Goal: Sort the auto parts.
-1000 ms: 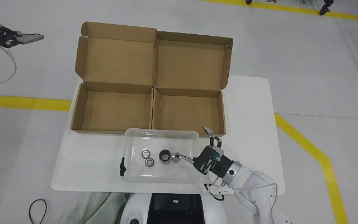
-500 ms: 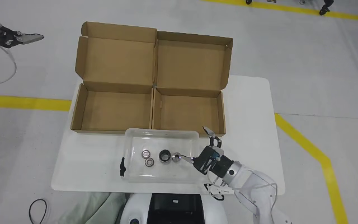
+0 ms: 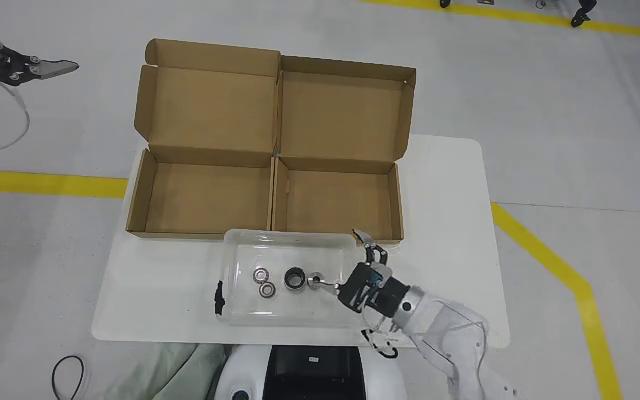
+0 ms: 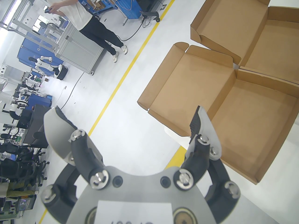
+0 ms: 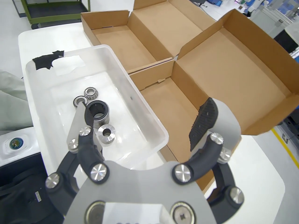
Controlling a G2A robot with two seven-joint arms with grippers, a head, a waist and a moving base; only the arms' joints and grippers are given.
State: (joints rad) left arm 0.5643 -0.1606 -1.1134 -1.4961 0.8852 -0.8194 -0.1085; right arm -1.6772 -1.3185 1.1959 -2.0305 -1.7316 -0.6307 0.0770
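Right wrist view showed our right gripper (image 5: pixel 144 104) wide open and empty; we needed it right over the silver ring (image 5: pixel 106 133).

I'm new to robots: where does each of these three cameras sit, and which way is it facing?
Top view: above the arms, looking down on the white table, clear bin and open right gripper.
Left wrist view: on the left wrist, facing the cardboard boxes and floor beyond; the open left gripper shows.
Right wrist view: on the right wrist, facing across the bin's metal parts toward the boxes; its own gripper shows.
Shared: all three show the boxes; top and right wrist views share the bin.
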